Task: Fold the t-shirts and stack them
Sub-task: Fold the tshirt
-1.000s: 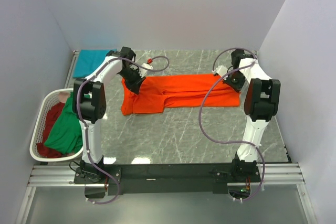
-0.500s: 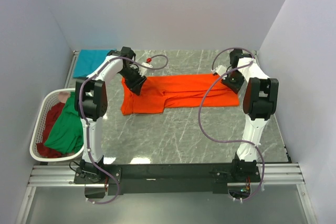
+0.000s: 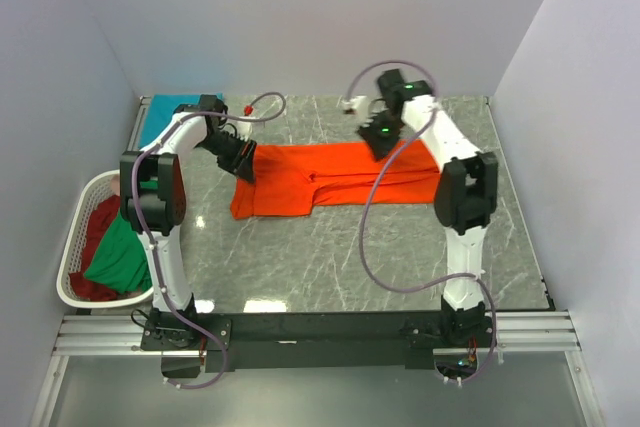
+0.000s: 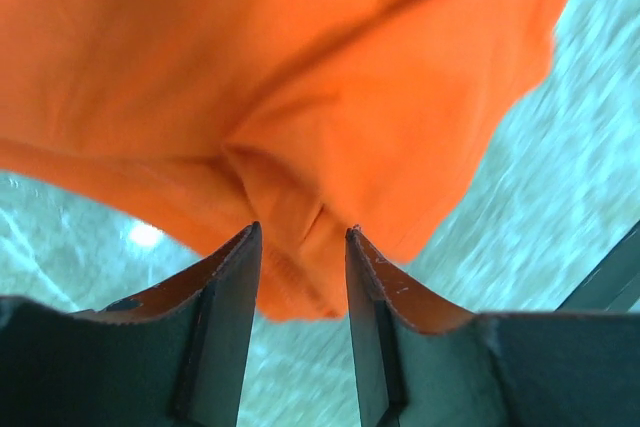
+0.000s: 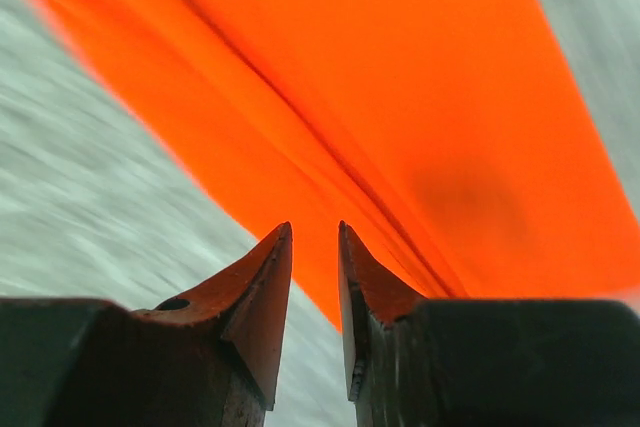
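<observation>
The bright orange t-shirt (image 3: 330, 172) lies as a long folded strip across the back middle of the marble table (image 3: 330, 257). My left gripper (image 3: 243, 165) hovers at the strip's left end. In the left wrist view the left gripper (image 4: 302, 235) is open, with orange cloth (image 4: 300, 67) just beyond its tips and nothing pinched. My right gripper (image 3: 381, 135) hangs over the strip's far edge, right of centre. In the right wrist view the right gripper (image 5: 314, 229) shows a narrow gap and is empty above the orange cloth (image 5: 400, 97). A teal t-shirt (image 3: 165, 115) lies flat at the back left.
A white slatted basket (image 3: 98, 179) stands off the table's left edge. It holds a green t-shirt (image 3: 120, 247) draped over its right side and a dark red one (image 3: 95, 222). Walls close in the back and both sides.
Both grippers have opened and let go of the orange t-shirt. The right arm has swung left from the strip's right end to its far edge. The left arm has drawn slightly left.
</observation>
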You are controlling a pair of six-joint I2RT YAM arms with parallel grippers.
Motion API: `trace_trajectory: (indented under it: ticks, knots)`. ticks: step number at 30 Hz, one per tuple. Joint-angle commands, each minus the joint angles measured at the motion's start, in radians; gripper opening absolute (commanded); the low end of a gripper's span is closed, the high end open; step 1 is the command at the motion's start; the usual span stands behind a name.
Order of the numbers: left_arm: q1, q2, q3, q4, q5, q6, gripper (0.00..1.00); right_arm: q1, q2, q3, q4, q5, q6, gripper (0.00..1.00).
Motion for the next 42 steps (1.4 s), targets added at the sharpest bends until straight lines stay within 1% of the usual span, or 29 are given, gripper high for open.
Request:
trace_trajectory:
  ticks: [1,4,9,15,20,22,27,31,35,36,38,39,40,41,42]
  knots:
    - [0.003,-0.005,0.019,0.147,0.108,-0.208,0.45,0.095,0.019,0.079,0.066,-0.150,0.173,0.33]
    - [0.003,0.012,0.010,0.227,0.107,-0.302,0.46,0.147,0.057,0.108,0.126,-0.207,0.254,0.34]
    - [0.003,0.051,0.012,0.253,0.084,-0.326,0.47,0.197,0.082,0.094,0.224,-0.264,0.349,0.41]
    - [0.003,0.074,0.022,0.268,0.064,-0.345,0.47,0.250,0.106,0.041,0.274,-0.274,0.364,0.42]
    - [0.003,0.094,0.024,0.265,0.065,-0.353,0.43,0.269,0.143,0.018,0.299,-0.271,0.375,0.43]
    - [0.003,0.098,0.022,0.256,0.070,-0.350,0.41,0.275,0.149,0.002,0.314,-0.261,0.377,0.45]
    - [0.003,0.092,0.006,0.256,0.072,-0.347,0.38,0.281,0.169,-0.024,0.343,-0.247,0.384,0.48]
    - [0.003,0.095,0.003,0.250,0.078,-0.344,0.35,0.295,0.190,-0.018,0.345,-0.241,0.381,0.48]
    - [0.003,0.097,0.002,0.244,0.082,-0.342,0.29,0.301,0.192,-0.011,0.322,-0.261,0.365,0.42]
    - [0.003,0.097,0.002,0.244,0.085,-0.344,0.24,0.306,0.188,-0.022,0.327,-0.261,0.362,0.37]
    - [0.003,0.092,0.002,0.244,0.096,-0.344,0.18,0.304,0.174,-0.033,0.330,-0.261,0.355,0.32]
    - [0.003,0.089,0.002,0.241,0.102,-0.345,0.12,0.306,0.171,-0.038,0.328,-0.259,0.354,0.27]
    - [0.003,0.083,0.004,0.241,0.105,-0.345,0.09,0.306,0.169,-0.038,0.324,-0.257,0.351,0.24]
    - [0.003,0.080,0.006,0.239,0.110,-0.344,0.04,0.306,0.166,-0.035,0.315,-0.257,0.343,0.18]
    - [0.003,0.077,0.010,0.232,0.118,-0.344,0.01,0.306,0.166,-0.031,0.311,-0.257,0.340,0.16]
